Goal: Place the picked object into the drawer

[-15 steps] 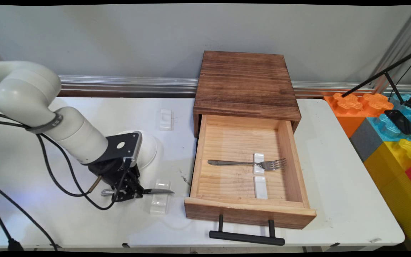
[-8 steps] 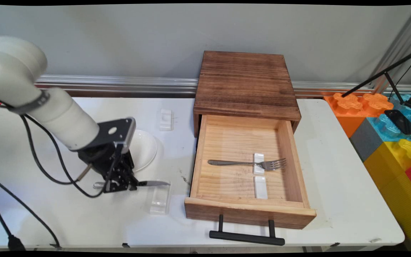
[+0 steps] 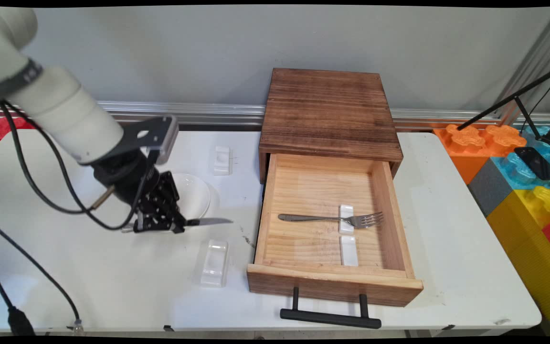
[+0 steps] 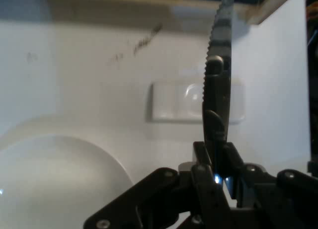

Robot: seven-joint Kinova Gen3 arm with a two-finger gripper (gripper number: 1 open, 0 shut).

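gripping knife, claw raised

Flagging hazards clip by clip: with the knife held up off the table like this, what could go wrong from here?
The gripper clamps the knife by its handle, so the long blade sticks out sideways and could twist or slip in the grip. The serrated blade points toward the open drawer and might clip its side wall if carried across low. The white bowl sits right behind the gripper and could be nudged.
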